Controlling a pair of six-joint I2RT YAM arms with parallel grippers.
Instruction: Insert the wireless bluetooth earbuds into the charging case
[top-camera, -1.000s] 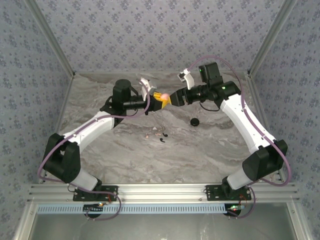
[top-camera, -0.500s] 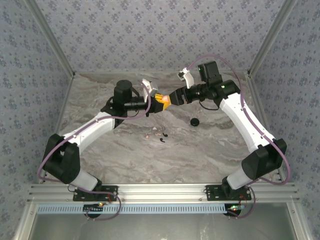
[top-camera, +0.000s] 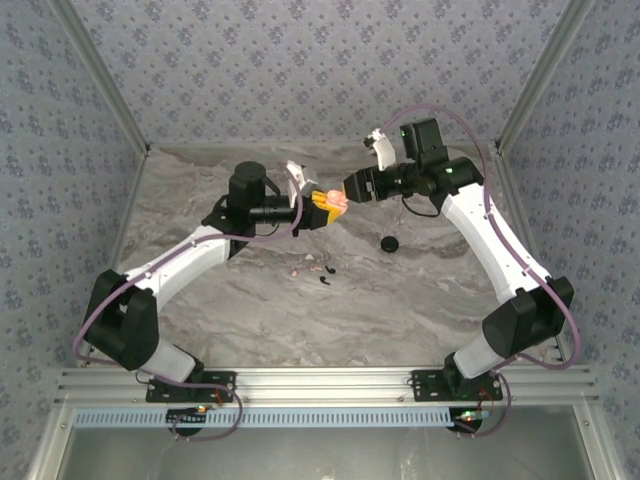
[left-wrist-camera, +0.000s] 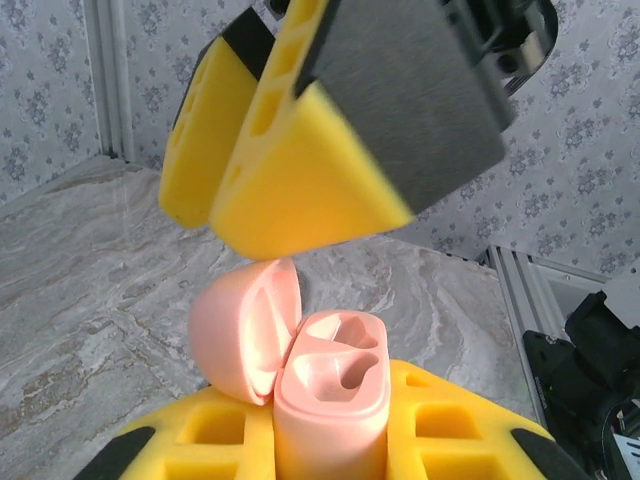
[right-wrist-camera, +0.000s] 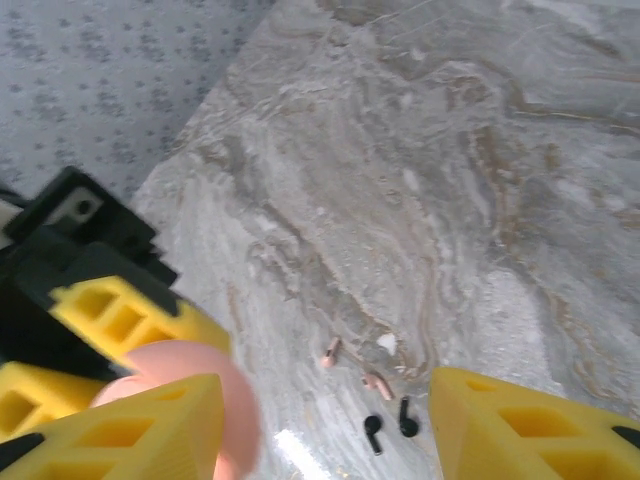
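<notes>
Your left gripper (top-camera: 321, 200) grips the pink charging case (left-wrist-camera: 331, 400), lid open. Your right gripper (right-wrist-camera: 335, 420) hangs open beside it.

Smooth pink plastic case (left-wrist-camera: 330, 420)

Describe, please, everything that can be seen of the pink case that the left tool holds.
The pink case is small, smooth and rounded, like plastic. Its hinged lid stands open to one side and shows two empty moulded wells. The left tool, shut on its lower body, holds it above the marble table. The open right tool is close by the lid; whether they touch I cannot tell.
</notes>
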